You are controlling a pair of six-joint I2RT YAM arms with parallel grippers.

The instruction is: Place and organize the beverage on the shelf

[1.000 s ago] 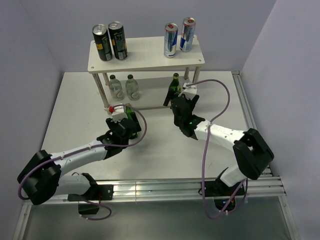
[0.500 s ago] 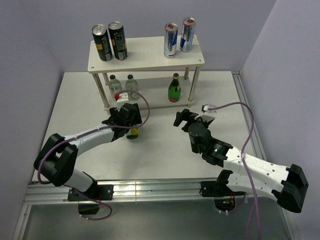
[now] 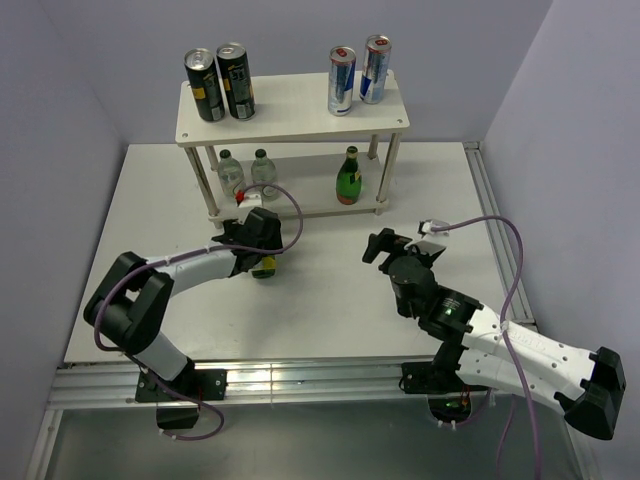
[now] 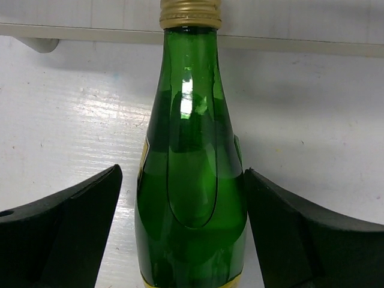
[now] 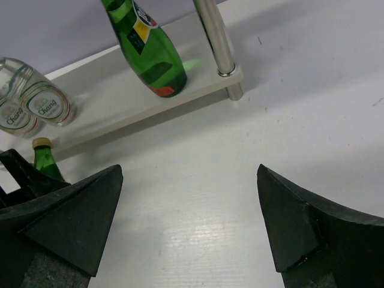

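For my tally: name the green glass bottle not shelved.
The green glass bottle flanked by the left gripper, on the table; the other green bottle stands on the white shelf's lower board.

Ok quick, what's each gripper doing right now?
Left gripper: jaws around the green bottle; a firm grip cannot be told.
Right gripper: open, holding nothing.

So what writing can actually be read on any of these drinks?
"Chang": on the labels of the clear bottles, lower board of the shelf.
Shelved green bottle: label too blurred to read.
Other green bottle: only a yellow label edge shows, unreadable.
Black cans and blue cans: print too small to read.
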